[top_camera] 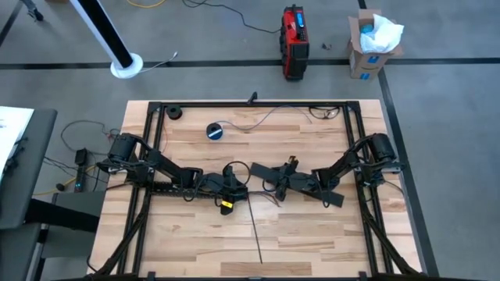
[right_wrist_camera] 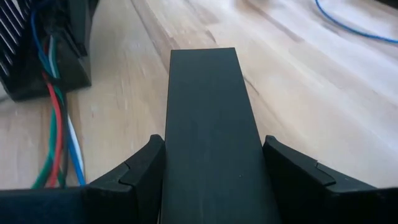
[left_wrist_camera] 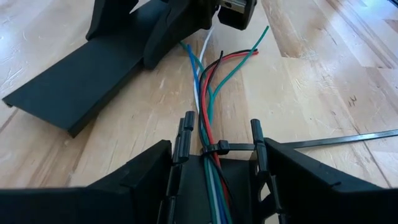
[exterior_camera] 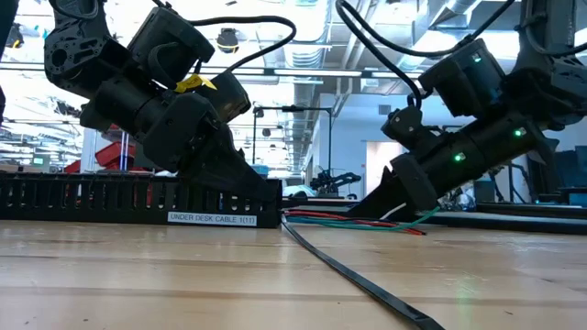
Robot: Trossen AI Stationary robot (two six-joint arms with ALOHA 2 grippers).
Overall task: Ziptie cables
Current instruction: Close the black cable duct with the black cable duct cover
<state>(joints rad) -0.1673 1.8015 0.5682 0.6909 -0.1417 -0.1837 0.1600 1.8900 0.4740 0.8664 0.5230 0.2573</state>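
Here the cables (left_wrist_camera: 205, 118) run half-hidden into the left pincer (left_wrist_camera: 214, 180).

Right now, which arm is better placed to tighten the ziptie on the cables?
Left, probably. The left gripper straddles the cables right at the ziptie looped around them. The right gripper is occupied, shut on a flat black strip, beside the bundle.

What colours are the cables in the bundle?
The cables are red, green, blue, white and black, clearest in the left wrist view.
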